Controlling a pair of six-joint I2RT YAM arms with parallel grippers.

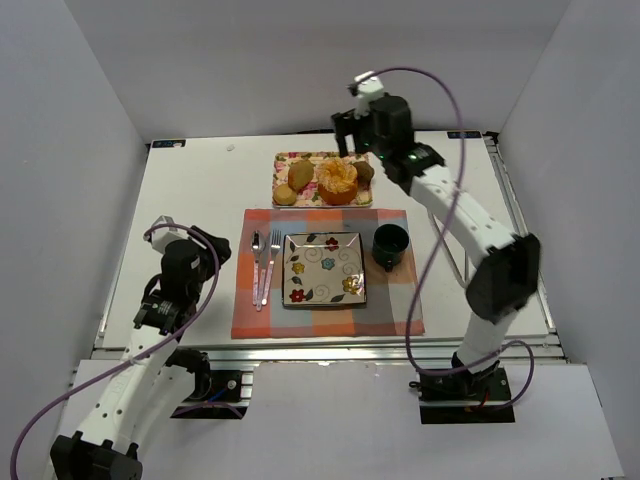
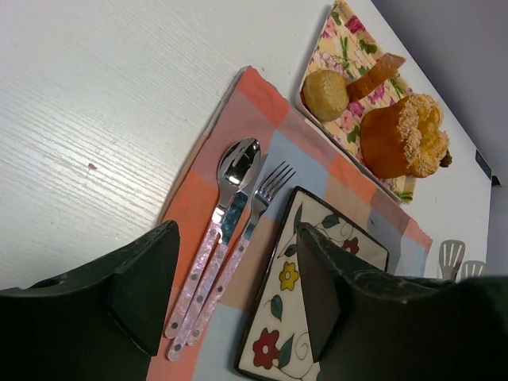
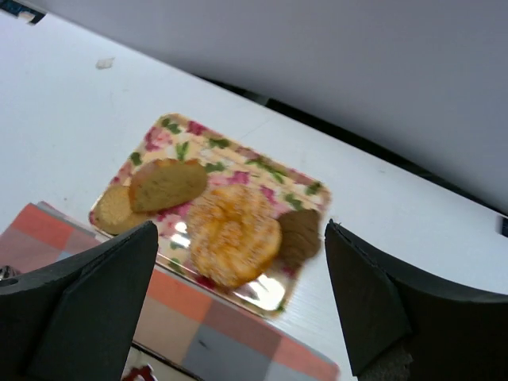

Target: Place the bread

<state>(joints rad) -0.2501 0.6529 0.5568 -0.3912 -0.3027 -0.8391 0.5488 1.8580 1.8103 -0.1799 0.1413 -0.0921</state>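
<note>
Orange-golden round bread (image 1: 338,180), pale swirled top: on floral rectangular tray (image 1: 290,160), white desk (image 1: 190,190). Right end effector (image 3: 240,238): wide open, empty, over tray. Left end effector (image 2: 236,238): open, empty.

The bread (image 2: 401,136) sits on the floral tray (image 2: 343,40); spoon (image 2: 238,163) and fork (image 2: 270,186) lie beside the plate (image 2: 278,305).

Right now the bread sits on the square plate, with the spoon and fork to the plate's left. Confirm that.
Wrong in one point: the bread is on the floral tray beyond the placemat, not on the square plate. The spoon and fork do lie to the plate's left. The top view shows this.
</note>
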